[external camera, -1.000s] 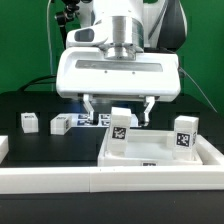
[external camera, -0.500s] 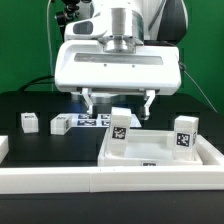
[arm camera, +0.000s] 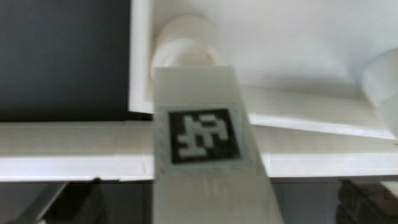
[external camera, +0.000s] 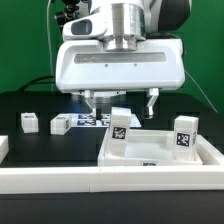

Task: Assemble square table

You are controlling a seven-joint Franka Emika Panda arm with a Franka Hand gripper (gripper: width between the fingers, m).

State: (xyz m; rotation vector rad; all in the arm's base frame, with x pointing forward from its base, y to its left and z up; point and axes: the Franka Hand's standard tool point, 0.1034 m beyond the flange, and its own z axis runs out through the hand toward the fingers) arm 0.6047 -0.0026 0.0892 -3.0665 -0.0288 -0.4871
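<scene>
The gripper hangs wide open and empty over the upright leg, which stands at the eight o'clock corner of the slab in the exterior view. To grasp it well, I judge, descend plumb with the leg centred, then close squarely on its flat sides.

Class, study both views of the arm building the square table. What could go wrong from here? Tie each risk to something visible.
1. The open pincer hangs just above an upright leg standing on the slab; a skewed descent could knock or tilt that leg.
2. A loose leg lies close to the marker board; in grasping it there, the pincer might catch the board.
</scene>
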